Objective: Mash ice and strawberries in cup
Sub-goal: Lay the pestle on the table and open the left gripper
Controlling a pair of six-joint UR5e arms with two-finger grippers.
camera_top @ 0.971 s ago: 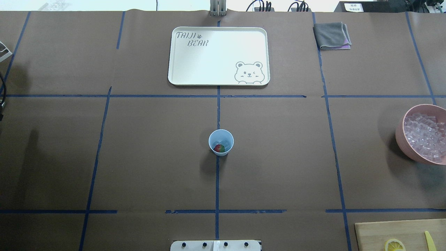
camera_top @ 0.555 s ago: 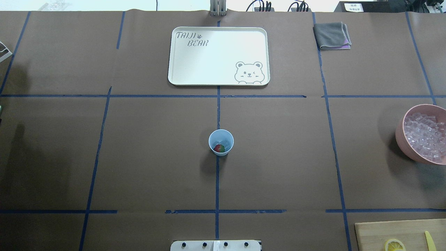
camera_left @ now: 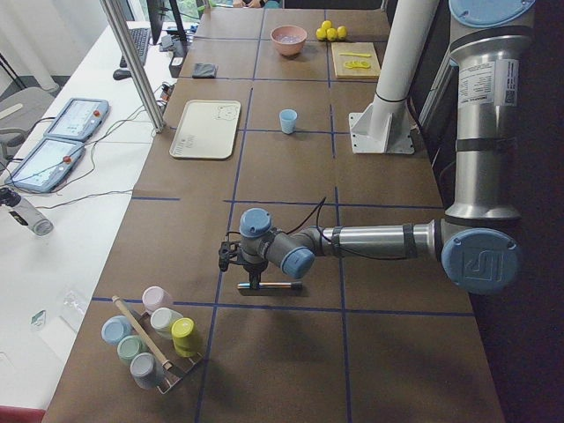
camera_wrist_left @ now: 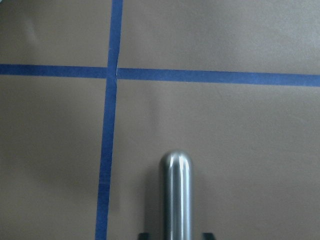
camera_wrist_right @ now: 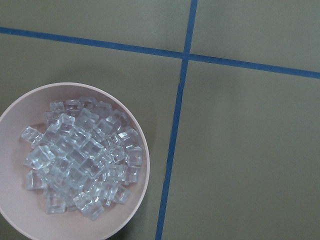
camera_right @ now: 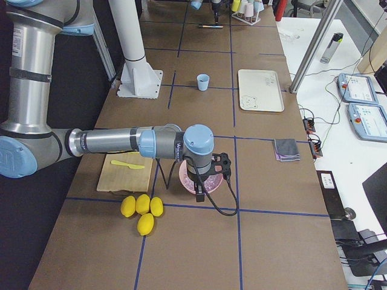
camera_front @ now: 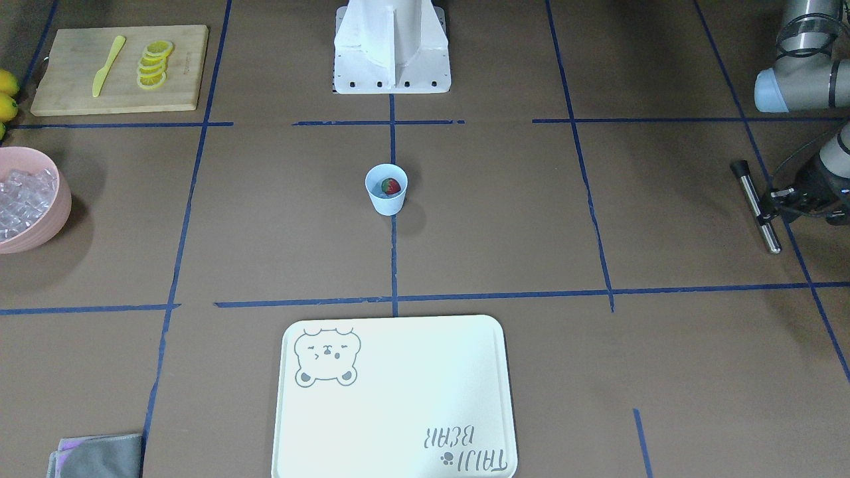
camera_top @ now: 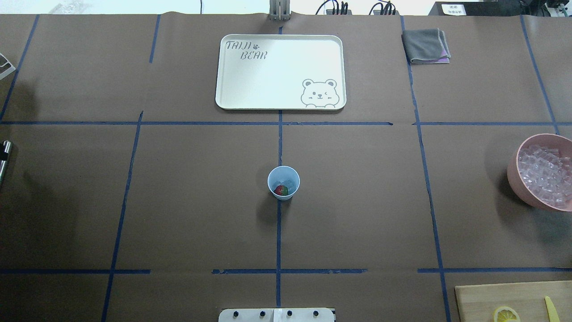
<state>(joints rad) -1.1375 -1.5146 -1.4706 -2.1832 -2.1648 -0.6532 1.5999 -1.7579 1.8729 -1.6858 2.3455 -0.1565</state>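
Cup (camera_front: 385,202): mid-table, upright — strawberry (camera_front: 392,186) and ice (camera_top: 290,183) inside
Left gripper (camera_front: 765,204): clamped on metal rod (camera_front: 747,186) (well apart from cup)
Right gripper (camera_right: 199,178): over pink bowl (camera_right: 188,188), opening not discernible

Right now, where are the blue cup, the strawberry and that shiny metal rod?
blue cup (camera_front: 386,202), exterior front-facing view, on its outer wall.
strawberry (camera_front: 392,186), exterior front-facing view, on its red flesh, inside the cup.
metal rod (camera_front: 753,202), exterior front-facing view, on the middle of its shaft.
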